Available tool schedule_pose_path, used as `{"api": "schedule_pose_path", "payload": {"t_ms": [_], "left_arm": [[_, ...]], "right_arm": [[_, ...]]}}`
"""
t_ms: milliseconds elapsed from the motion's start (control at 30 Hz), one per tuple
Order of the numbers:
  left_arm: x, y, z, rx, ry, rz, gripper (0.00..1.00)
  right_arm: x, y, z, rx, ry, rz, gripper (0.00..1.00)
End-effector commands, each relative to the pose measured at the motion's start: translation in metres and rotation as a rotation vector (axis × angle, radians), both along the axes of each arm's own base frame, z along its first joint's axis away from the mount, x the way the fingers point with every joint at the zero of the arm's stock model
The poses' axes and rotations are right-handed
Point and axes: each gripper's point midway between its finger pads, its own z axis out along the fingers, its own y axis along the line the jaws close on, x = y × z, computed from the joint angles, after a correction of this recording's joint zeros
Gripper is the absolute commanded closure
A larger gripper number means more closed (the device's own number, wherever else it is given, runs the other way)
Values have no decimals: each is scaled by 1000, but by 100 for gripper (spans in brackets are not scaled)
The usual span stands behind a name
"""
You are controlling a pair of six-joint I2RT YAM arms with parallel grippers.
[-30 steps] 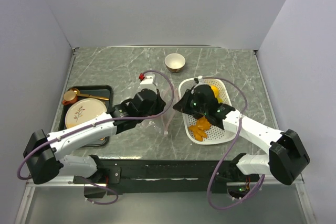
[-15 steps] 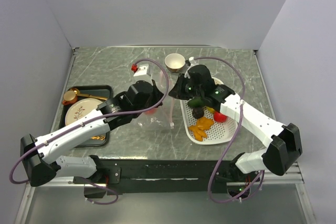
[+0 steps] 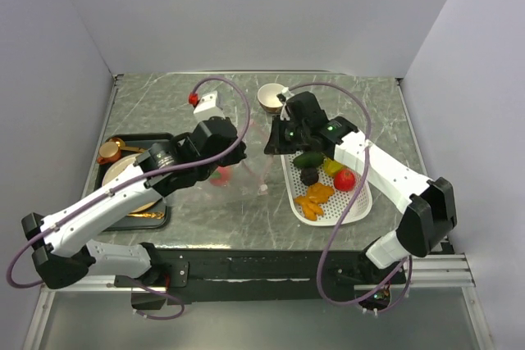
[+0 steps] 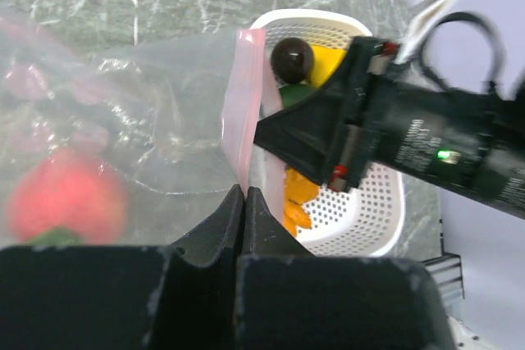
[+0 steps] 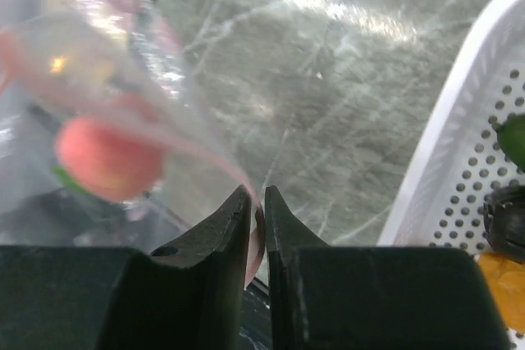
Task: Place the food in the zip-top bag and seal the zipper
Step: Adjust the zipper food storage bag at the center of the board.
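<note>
The clear zip-top bag (image 3: 234,176) hangs between my two grippers, left of the white basket. A red food piece (image 3: 220,174) lies inside it. My left gripper (image 3: 239,156) is shut on the pale pink zipper strip (image 4: 240,112), and my left wrist view shows the jaws (image 4: 244,192) pinched on it. My right gripper (image 3: 269,150) is shut on the same strip (image 5: 257,235) from the basket side. The red piece shows through the plastic in both wrist views (image 4: 66,202) (image 5: 107,157). Green (image 3: 309,159), dark brown (image 3: 308,175), yellow (image 3: 331,166), red (image 3: 344,179) and orange (image 3: 313,198) pieces lie in the basket.
The white perforated basket (image 3: 358,206) sits right of the bag. A white bowl (image 3: 273,97) stands behind my right gripper. A black tray (image 3: 164,138) with a plate and a gold dish (image 3: 110,152) lies at the left.
My right gripper rose and moved slightly back, closed on the bag's pink strip. My left arm swung back with the bag, which now hangs between both grippers.
</note>
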Motion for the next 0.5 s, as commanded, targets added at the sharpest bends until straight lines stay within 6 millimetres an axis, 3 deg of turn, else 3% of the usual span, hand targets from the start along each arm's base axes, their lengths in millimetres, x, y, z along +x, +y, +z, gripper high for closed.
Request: {"api": "schedule_pose_path", "payload": {"t_ms": [0,100,200,267,300,333,467], "left_arm": [[1,-11,24,-10,-13,-26,99],[15,-10,21,80,-18,1,99],[22,-13,-10,151,38,5,99],[27,-16,-18,122,37,6,99],[25,-15,-36,131,68,-11,99],[25,-11,-38,115,67,-8,99],[38,2,-51,76,63,-5,99]], "right_arm": [[4,-3,25,78,-42,30,80],[10,-6,21,80,-8,23,79],[18,-11,0,0,66,26,78],[22,-15,-24,-61,99,24,76],[21,-16,-34,-78,117,23,76],[21,-16,-43,-88,132,19,76],[17,-13,-53,-54,151,15,76]]}}
